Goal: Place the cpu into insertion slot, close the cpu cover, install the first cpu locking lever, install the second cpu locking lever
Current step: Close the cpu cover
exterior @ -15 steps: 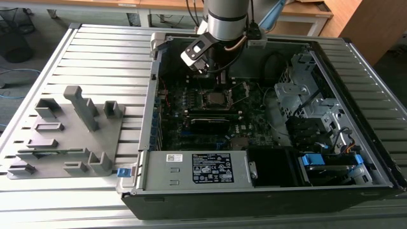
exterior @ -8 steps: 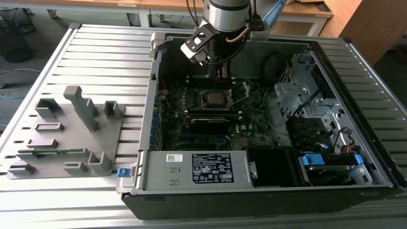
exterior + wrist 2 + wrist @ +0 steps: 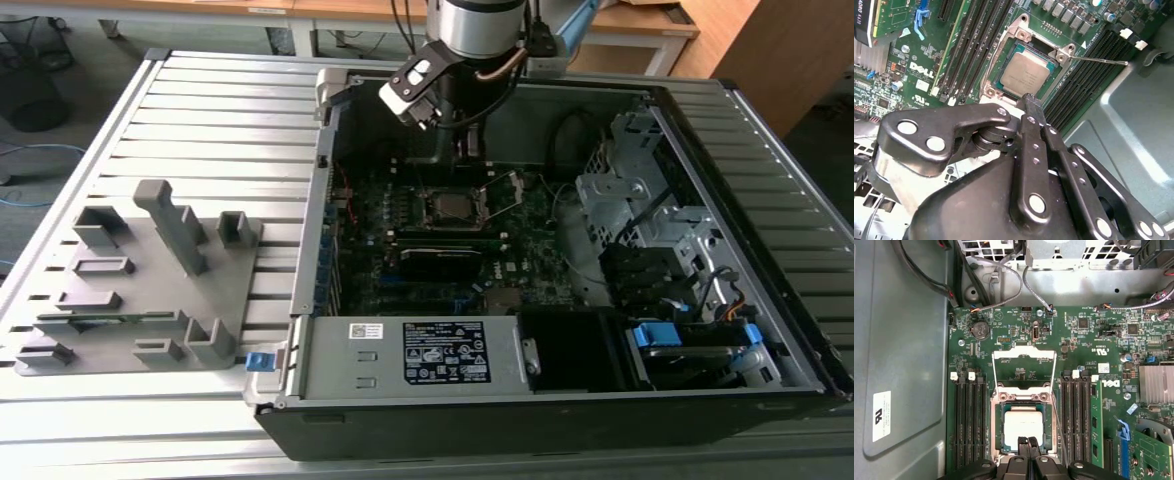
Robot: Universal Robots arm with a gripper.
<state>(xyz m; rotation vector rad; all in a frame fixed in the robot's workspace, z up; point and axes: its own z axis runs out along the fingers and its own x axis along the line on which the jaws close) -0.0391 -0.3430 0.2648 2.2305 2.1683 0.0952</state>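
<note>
Gripper (image 3: 1029, 442): fingers pressed together, nothing between them. The cpu (image 3: 1021, 424) lies in the insertion slot (image 3: 998, 426), right under my tips. The cpu cover (image 3: 1024, 355) is swung open just beyond. I judge placement done and cover-closing in hand; that calls for catching its far edge.

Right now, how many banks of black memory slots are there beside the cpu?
2. The first bank lies on one side of the cpu, the second bank on the opposite side. The gripper may hide part of them.
</note>
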